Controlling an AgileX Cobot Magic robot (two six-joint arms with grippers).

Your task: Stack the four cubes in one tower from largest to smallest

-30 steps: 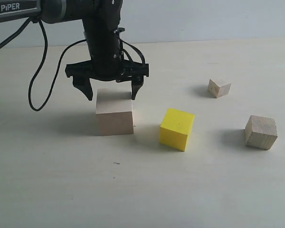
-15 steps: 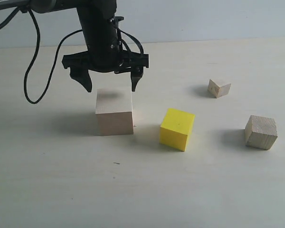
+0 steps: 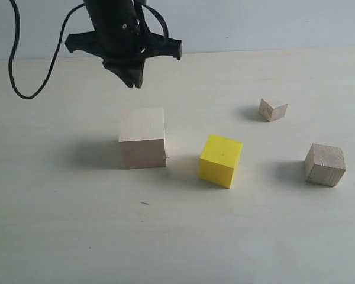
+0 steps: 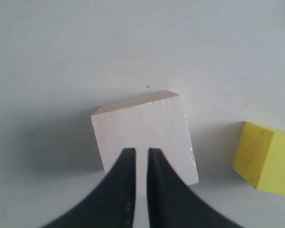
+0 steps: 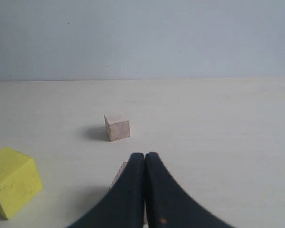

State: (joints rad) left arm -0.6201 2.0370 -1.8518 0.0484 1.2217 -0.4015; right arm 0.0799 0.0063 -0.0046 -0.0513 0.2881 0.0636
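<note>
The large pale wooden cube (image 3: 142, 138) (image 4: 145, 133) rests on the table, left of centre. My left gripper (image 3: 132, 80) (image 4: 141, 152) hangs well above it, fingers drawn together with only a thin slit between them, holding nothing. The yellow cube (image 3: 220, 160) (image 4: 266, 159) (image 5: 12, 180) sits just right of the large one. The medium grainy wooden cube (image 3: 325, 164) stands at the right, and the small wooden cube (image 3: 273, 109) (image 5: 117, 127) farther back. My right gripper (image 5: 145, 156) is shut and empty; the medium cube (image 5: 118, 173) peeks out behind its fingers. No cube rests on another.
The pale table top (image 3: 177, 236) carries only the cubes, and a light wall (image 3: 254, 23) rises behind it. The left arm's black cable (image 3: 18, 83) loops down at the far left. The right arm does not show in the exterior view.
My left gripper, which straddled the large cube's top with wide-open fingers, has lifted away upward and closed its fingers. The cubes have not moved.
</note>
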